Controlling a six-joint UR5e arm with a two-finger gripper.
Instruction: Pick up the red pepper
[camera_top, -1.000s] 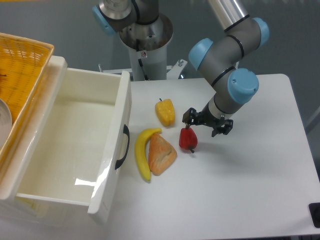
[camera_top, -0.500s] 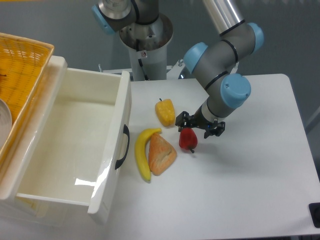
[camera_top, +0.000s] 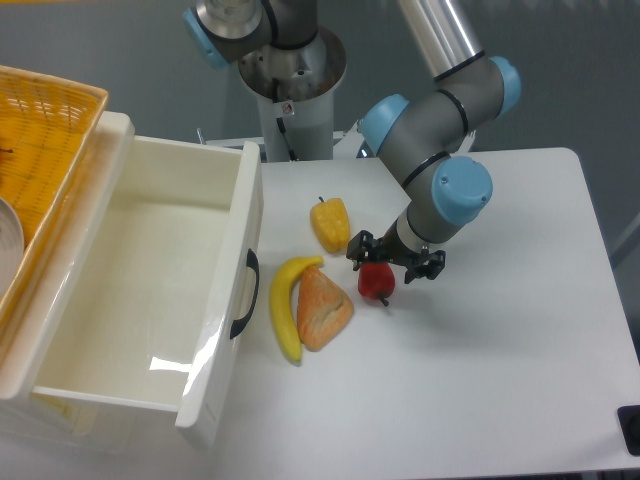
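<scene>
At the far left a yellow woven basket (camera_top: 45, 120) sits partly out of view, and beside it a white drawer (camera_top: 140, 290) stands pulled out and open, its black handle (camera_top: 245, 295) facing the things on the desk (camera_top: 500, 380). Just right of that handle a banana (camera_top: 283, 305) lies curved along the orange wedge-shaped piece (camera_top: 323, 308), the two touching or nearly so, and above them the yellow pepper (camera_top: 331, 224) sits alone near the back of the group. Next comes the red pepper (camera_top: 376, 283), resting on the desk just right of the wedge and below and right of the yellow pepper, with a short dark stem showing at its lower right. The end effector (camera_top: 396, 262) hangs right over its top, fingers spread and released, one finger on each side of the pepper's upper half; this looks like a straddle set up so the fingers can close across the fruit's width, and nothing is gripped yet. The wedge is the nearest neighbour on the left, close enough that the left finger has little room there, while the yellow pepper is a bit further off. To the right the desk is bare white, with only a small dark object (camera_top: 632, 428) at the lower right edge.
</scene>
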